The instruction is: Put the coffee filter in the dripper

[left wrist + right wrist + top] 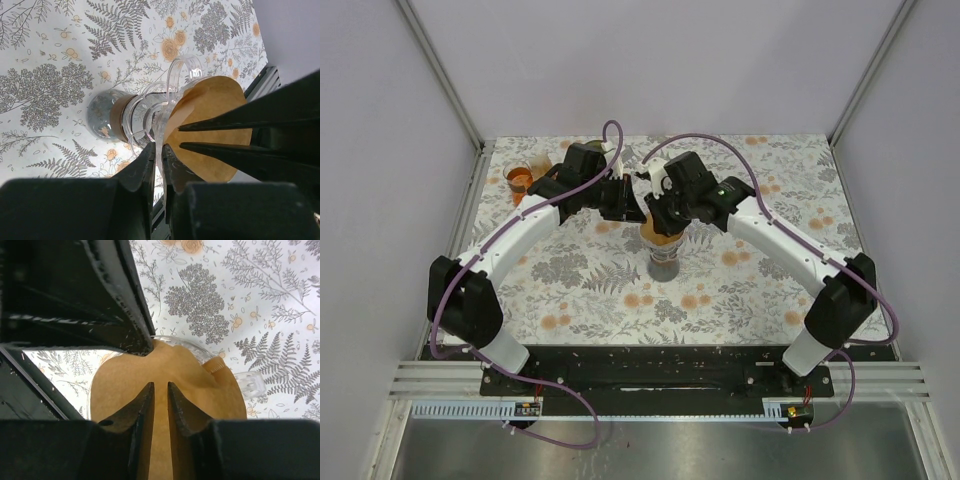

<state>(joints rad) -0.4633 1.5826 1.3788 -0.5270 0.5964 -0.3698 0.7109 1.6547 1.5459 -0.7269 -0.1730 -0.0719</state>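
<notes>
Left wrist: clear dripper [146, 107], tan filter [215, 112] inside

Both arms reach in and meet mid-tabletop [750, 290]. You've got the left gripper [636, 203] and the right gripper [658, 214] almost touching, right at the top of the brown coffee filter [660, 235]. The filter sits on the dripper [663, 253], which tops a dark vessel [663, 270]; you can't split those two cleanly from up here. Jaw state isn't readable at this angle. Orange cup [520, 180] far left, well apart from the stack. Purple cables [612, 130] loop over both wrists.
</notes>
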